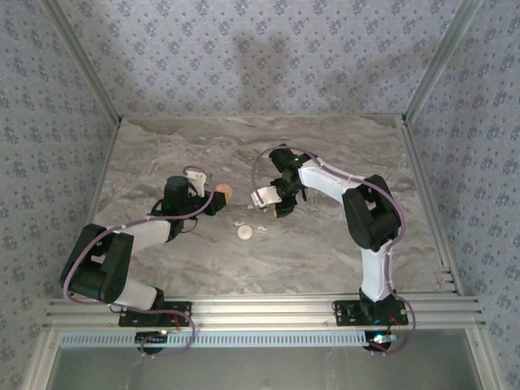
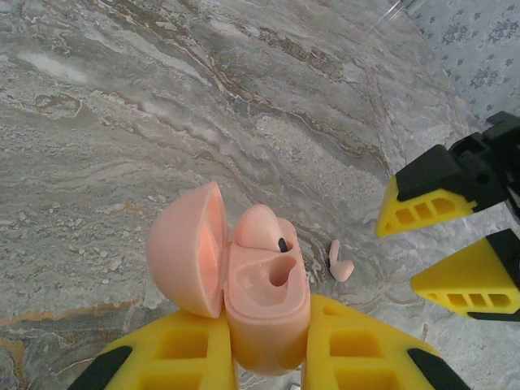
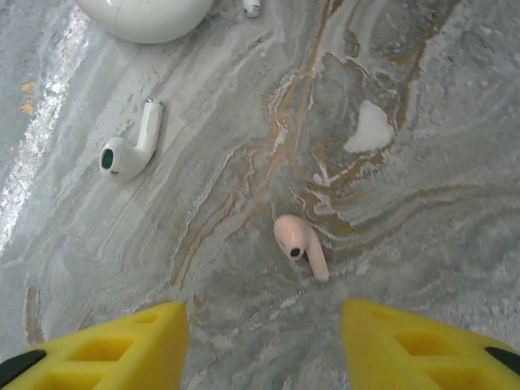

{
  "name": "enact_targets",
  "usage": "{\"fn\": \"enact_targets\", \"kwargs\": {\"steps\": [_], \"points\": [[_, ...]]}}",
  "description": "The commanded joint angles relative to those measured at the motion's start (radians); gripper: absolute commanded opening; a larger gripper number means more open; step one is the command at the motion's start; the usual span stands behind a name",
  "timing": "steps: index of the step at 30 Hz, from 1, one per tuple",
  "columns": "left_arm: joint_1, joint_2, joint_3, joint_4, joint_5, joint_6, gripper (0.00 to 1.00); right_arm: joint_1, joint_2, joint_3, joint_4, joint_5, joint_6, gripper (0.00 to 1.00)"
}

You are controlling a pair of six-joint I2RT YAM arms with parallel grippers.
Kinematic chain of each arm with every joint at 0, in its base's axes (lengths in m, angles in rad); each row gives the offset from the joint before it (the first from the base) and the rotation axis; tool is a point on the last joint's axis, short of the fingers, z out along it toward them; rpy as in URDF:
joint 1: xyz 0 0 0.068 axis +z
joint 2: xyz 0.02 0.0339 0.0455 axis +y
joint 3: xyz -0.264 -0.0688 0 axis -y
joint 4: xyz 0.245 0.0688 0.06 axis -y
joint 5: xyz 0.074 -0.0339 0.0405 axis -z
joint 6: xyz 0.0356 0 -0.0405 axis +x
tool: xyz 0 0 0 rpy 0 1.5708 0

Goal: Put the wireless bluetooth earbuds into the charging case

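My left gripper [image 2: 264, 315] is shut on the pink charging case [image 2: 264, 296], held upright with its lid [image 2: 187, 248] swung open to the left. One pink earbud [image 2: 258, 226] sits in the far slot; the near slot is empty. A second pink earbud [image 3: 299, 244] lies loose on the marble just right of the case [image 1: 225, 192]. My right gripper [image 3: 262, 313] hangs open just above it, one finger on each side, not touching. The same earbud [image 2: 341, 262] lies near that gripper's yellow fingertips [image 2: 422, 199].
A white earbud [image 3: 130, 150] lies left of the pink one, below a white round case [image 3: 146, 12]. That white case [image 1: 244, 232] sits between the arms with small pale bits [image 1: 262, 230] beside it. The marble table [image 1: 341, 154] has walls on three sides.
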Motion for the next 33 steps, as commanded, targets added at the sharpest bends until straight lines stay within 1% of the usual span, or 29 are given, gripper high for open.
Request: {"fn": "enact_targets", "kwargs": {"steps": [1,7,11,16,26,30,33], "points": [[0.008,-0.024,0.016,0.004,0.024,0.008,0.05,0.013,0.032,0.041,-0.015,0.019,-0.086,0.51],[0.008,-0.043,0.025,-0.024,0.024,0.023,0.01,0.029,0.096,0.111,-0.074,0.013,-0.123,0.51],[0.008,-0.057,0.024,-0.033,0.019,0.024,0.01,0.033,0.129,0.145,-0.100,0.040,-0.136,0.49],[0.008,-0.072,0.024,-0.041,0.015,0.028,0.01,0.034,0.149,0.171,-0.125,0.045,-0.149,0.49],[0.007,-0.085,0.026,-0.048,0.013,0.033,0.01,0.049,0.192,0.215,-0.142,0.052,-0.156,0.41],[0.008,-0.085,0.030,-0.050,0.013,0.035,0.01,0.056,0.208,0.231,-0.150,0.064,-0.164,0.41],[0.008,-0.083,0.031,-0.049,0.016,0.036,0.01,0.058,0.220,0.245,-0.160,0.070,-0.167,0.38]]}}
